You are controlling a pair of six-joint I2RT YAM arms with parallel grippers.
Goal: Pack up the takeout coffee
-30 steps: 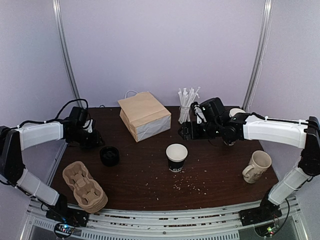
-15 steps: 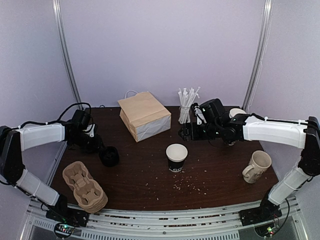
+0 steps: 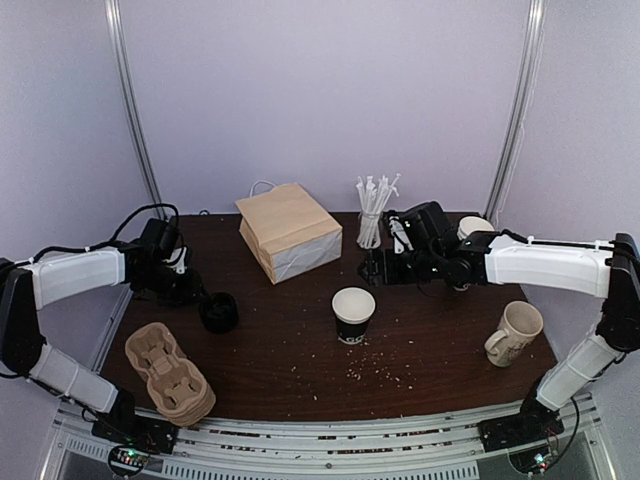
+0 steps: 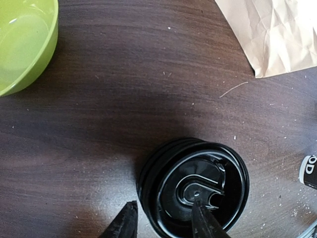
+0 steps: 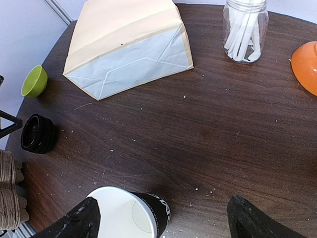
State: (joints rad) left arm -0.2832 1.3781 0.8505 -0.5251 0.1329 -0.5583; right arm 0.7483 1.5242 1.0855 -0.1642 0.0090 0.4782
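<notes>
From above, the takeout coffee cup (image 3: pixel 353 314) stands upright near the middle of the brown table (image 3: pixel 300 375). It is black with a white inside, and it has no lid on. The left gripper (image 3: pixel 199 299) is at the left side, right by a stack of black lids (image 3: pixel 219 313). The right gripper (image 3: pixel 375 266) hangs just past the far side of the cup and is not touching it. A paper bag (image 3: pixel 290 232) lies at the far side, with a jar of straws (image 3: pixel 371 216) to its right. A cream mug (image 3: pixel 514 333) stands near the right edge. A pile of cup trays (image 3: pixel 168 372) sits at the near left.

In the left wrist view, the left gripper (image 4: pixel 163 225) has its fingers a little way apart. One finger is inside the top lid (image 4: pixel 194 184) and the other is just outside its rim. I cannot tell if they pinch it. A green bowl (image 4: pixel 22 39) is at the far left.

In the right wrist view, the right gripper (image 5: pixel 166 223) has its fingers spread wide and holds nothing. The cup (image 5: pixel 130 214) shows low down, next to one finger. An orange bowl (image 5: pixel 307 64) is at the right edge.
</notes>
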